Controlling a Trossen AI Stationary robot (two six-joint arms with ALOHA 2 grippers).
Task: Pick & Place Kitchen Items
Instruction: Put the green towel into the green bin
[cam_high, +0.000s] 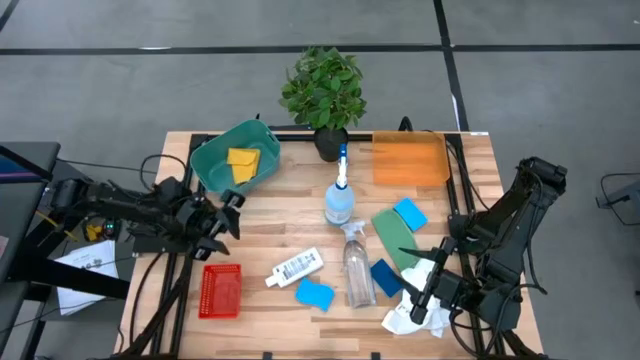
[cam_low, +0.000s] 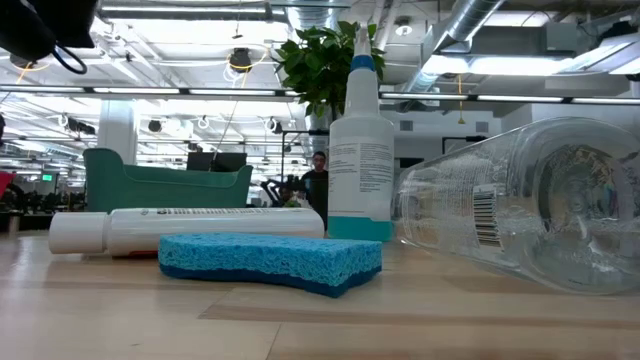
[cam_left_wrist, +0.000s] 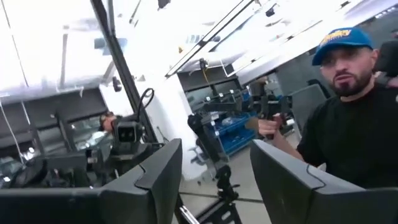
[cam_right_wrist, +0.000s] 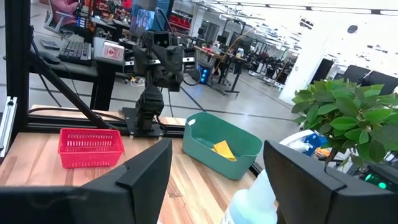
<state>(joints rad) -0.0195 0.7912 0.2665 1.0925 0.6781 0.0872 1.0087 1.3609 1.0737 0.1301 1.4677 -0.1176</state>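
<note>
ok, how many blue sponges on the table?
3: one right of the upright bottle, one darker by the cloth, one at the front near the white bottle. More could be hidden.

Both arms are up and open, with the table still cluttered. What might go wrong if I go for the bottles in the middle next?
1. The upright spray bottle is tall and slim, close to the plant; a sideways nudge would likely tip it.
2. The lying clear bottle may roll when touched, pushing the dark blue sponge beside it.
3. The right gripper hangs over the white cloth, which could snag as it descends.
</note>
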